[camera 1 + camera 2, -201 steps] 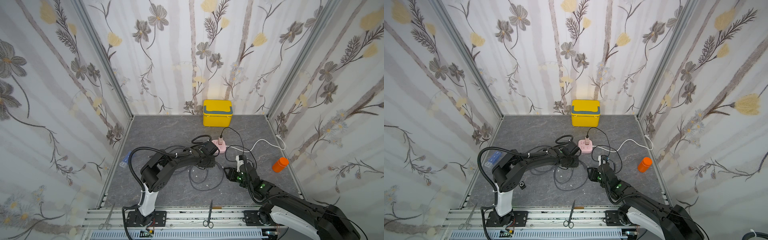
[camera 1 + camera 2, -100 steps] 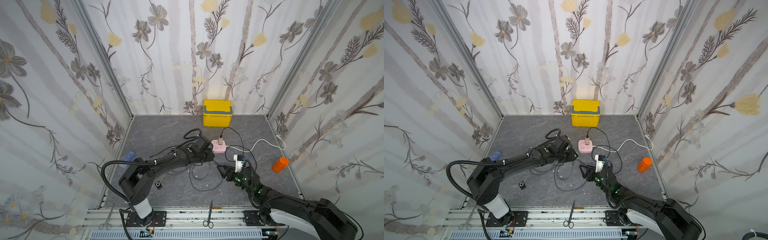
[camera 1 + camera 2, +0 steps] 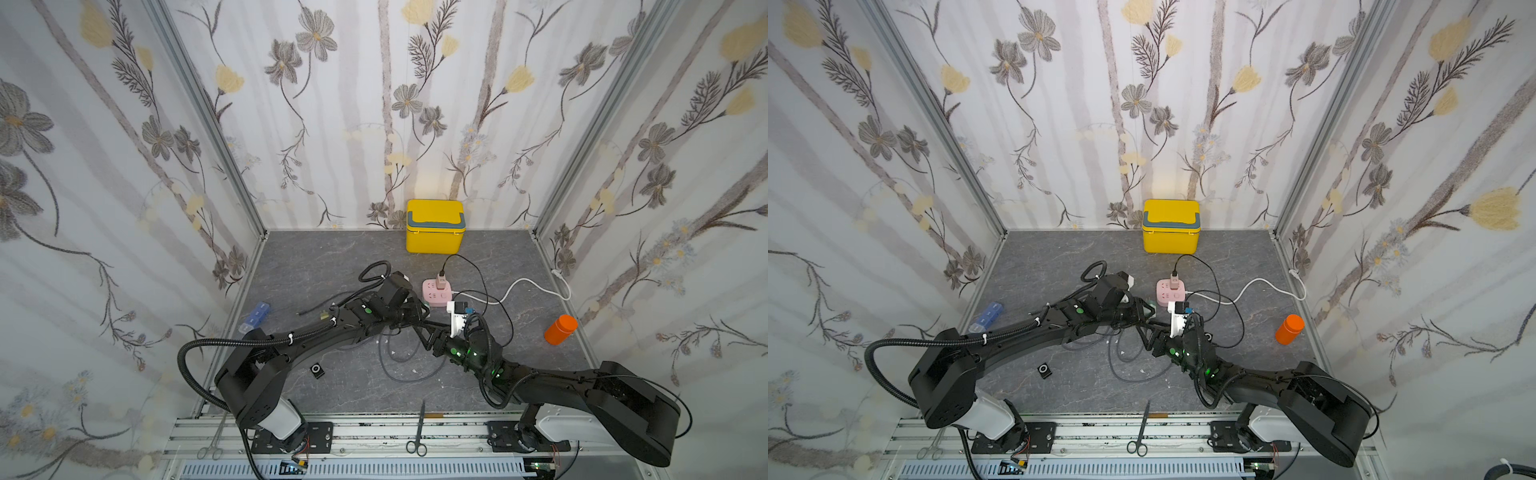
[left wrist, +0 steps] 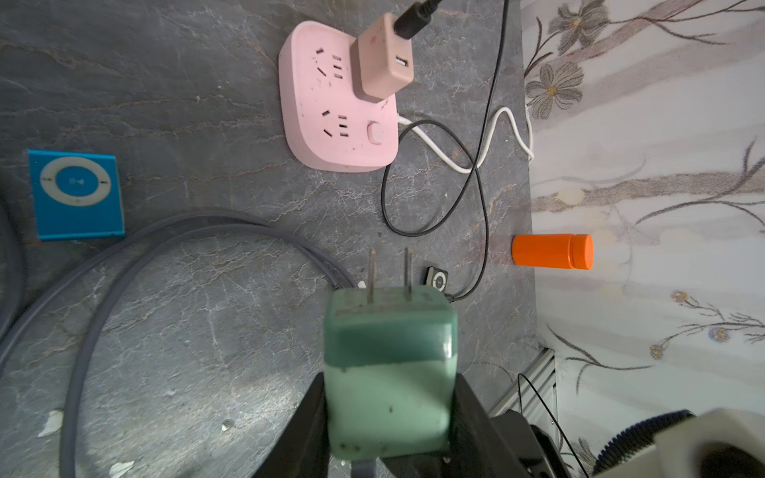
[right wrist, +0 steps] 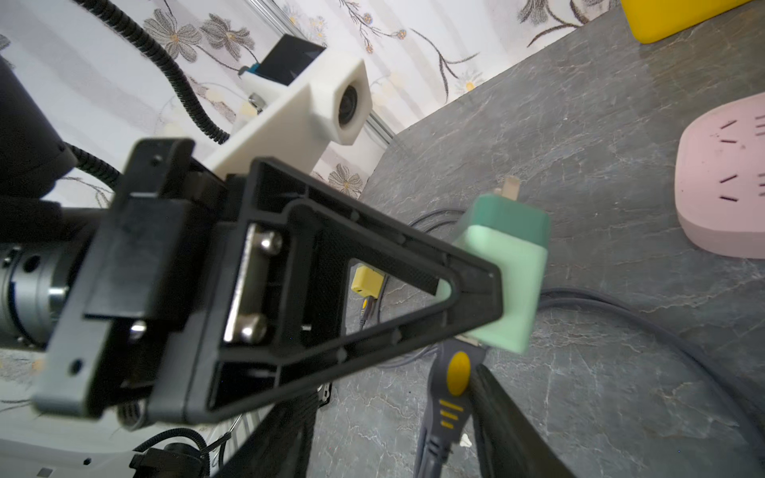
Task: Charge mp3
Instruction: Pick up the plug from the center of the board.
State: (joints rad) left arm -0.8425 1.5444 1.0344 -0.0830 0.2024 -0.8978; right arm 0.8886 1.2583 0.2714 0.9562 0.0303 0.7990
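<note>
Blue mp3 player [image 4: 76, 194] lies flat and face up on the grey floor, off to one side of the pink power strip [image 4: 331, 116] and apart from it. A small dark mp3 player [image 4: 438, 281] lies near the orange bottle [image 4: 552, 251]. The end of the thin black cable [image 4: 480, 198] is just beside it; I cannot tell if it is plugged in. A black mp3 player [image 3: 317, 370] sits alone on the floor near the left arm in both top views.

Left gripper [image 4: 389, 414] is clamped on the green charger [image 4: 389, 331], whose prongs point toward the strip without touching it. Grey cable [image 4: 124, 248] loops on the floor, and its plug [image 5: 451, 389] enters the charger's back end. Right gripper [image 5: 393, 414] has its jaws apart on either side of that plug; I cannot tell if they touch it. Pink adapter [image 4: 383, 62] is seated in the strip with the black cable in it. Yellow box [image 3: 434, 226] stands at the back wall.
</note>
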